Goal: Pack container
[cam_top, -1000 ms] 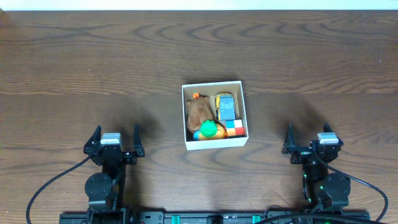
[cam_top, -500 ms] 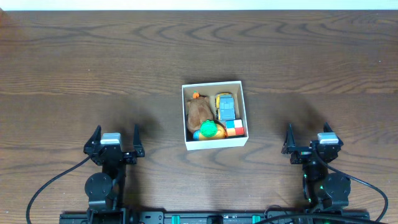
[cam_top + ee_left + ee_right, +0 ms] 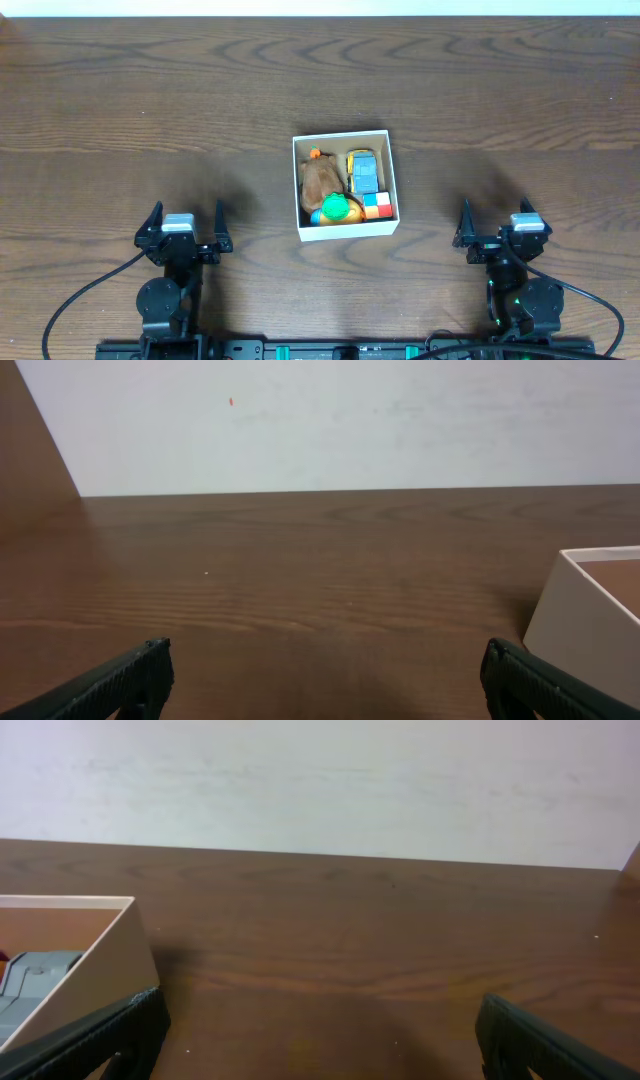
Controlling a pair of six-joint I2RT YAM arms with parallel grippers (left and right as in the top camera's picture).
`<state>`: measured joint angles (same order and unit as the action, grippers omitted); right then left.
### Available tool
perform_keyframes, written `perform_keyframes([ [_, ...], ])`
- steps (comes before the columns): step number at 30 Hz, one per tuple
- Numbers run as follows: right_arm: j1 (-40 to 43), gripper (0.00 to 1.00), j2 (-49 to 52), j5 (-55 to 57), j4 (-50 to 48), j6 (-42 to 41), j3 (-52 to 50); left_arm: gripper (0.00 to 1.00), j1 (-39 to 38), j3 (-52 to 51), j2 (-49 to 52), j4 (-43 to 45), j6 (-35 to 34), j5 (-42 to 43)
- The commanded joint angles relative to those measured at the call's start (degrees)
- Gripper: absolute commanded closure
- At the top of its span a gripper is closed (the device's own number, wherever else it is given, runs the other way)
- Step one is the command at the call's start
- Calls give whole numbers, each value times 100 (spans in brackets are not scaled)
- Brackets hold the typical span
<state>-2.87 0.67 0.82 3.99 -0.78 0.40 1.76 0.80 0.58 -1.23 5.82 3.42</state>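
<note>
The container [image 3: 345, 137], a small square white-walled box, sits at the table's middle. It holds a brown plush toy [image 3: 320, 179], a yellow and blue toy car [image 3: 362, 170], a green and orange toy [image 3: 335, 208] and a coloured cube [image 3: 377, 206]. My left gripper [image 3: 184, 220] is open and empty near the front left, well apart from the box. My right gripper [image 3: 498, 222] is open and empty near the front right. The box's corner shows at the right edge of the left wrist view [image 3: 590, 610] and at the left of the right wrist view [image 3: 95, 965].
The dark wooden table [image 3: 150, 100] stretches around the box. A white wall [image 3: 330, 420] stands behind the table's far edge. Black cables run from both arm bases at the front edge.
</note>
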Motion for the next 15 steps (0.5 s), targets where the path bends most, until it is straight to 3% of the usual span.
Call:
perform_keyframes([
  [1,-52,1,-35,-42,26,63,-9,2,-17,-57,-35,-258,-52,-44],
  [15,-52,1,-35,-42,26,63,-9,2,-17,-57,-35,-258,-52,-44],
])
